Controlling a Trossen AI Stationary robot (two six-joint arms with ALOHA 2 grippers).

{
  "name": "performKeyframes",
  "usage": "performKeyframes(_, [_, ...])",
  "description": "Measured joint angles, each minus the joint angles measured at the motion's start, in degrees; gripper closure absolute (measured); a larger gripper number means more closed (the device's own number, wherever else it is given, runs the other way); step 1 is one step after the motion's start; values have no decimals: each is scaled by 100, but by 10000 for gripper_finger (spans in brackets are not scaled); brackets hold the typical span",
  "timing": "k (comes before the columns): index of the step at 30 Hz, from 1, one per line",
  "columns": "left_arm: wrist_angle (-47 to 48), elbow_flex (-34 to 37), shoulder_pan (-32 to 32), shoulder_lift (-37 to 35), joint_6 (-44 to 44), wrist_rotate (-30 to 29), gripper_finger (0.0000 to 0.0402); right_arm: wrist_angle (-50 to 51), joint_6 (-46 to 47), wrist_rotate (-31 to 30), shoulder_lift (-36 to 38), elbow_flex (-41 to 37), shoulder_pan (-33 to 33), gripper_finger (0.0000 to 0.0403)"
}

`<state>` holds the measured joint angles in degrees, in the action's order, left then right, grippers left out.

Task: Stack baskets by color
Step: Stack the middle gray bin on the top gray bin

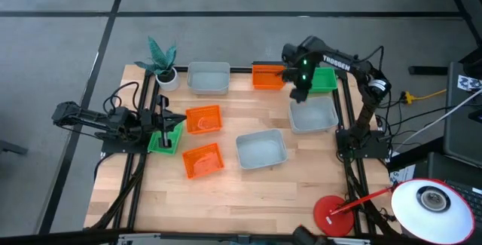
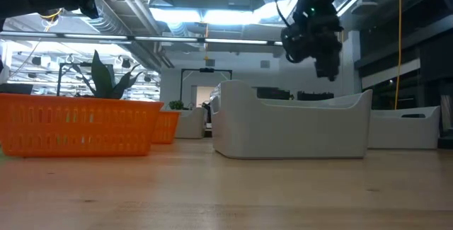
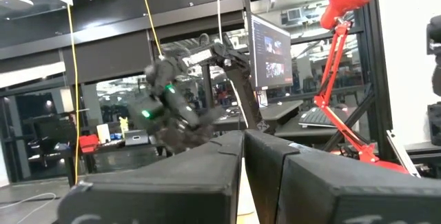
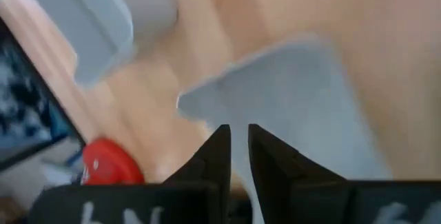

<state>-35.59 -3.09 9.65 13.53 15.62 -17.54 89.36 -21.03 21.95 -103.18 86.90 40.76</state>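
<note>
Eight baskets show on the wooden table. Along the far edge stand a grey one [image 1: 208, 78], an orange one [image 1: 268, 75] and a green one [image 1: 324, 79]. Two more grey ones [image 1: 313, 115] [image 1: 261, 149] sit at right and centre. Two orange ones [image 1: 203, 120] [image 1: 203, 160] and a green one [image 1: 166, 138] sit at left. My right gripper [image 1: 299, 93] hangs high above the table by the far right grey basket [image 4: 289, 107], pointing steeply down, a narrow gap between its fingers and nothing in it. My left gripper [image 1: 162, 118] waits shut above the left green basket.
A small white pot with a teal plant [image 1: 164, 71] stands at the far left corner. A red desk lamp's base [image 1: 335, 215] sits on the table by the near right corner. Dark frame posts run along the left and right table edges. Bare wood lies along the near edge.
</note>
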Motion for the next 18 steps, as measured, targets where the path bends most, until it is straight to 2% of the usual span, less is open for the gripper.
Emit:
performKeyframes(2, [25,0,1,1,-1,-1,392,-268,130,-200,150,-475,-154,350])
performKeyframes(7, [24,0,2,1,-4,0,392,-1286,1356,-1792,322,-1680,-528,350])
performKeyframes(9, [21,0,1,-1,-6,0,392,-1888,1875,-2137,322,-2073,-685,350])
performKeyframes(13, [18,0,0,-1,-3,0,392,-3556,2082,-1637,317,-2386,-1116,350])
performKeyframes(18, [-13,0,1,-1,-2,2,392,-5925,2054,-1036,317,-2130,-1711,350])
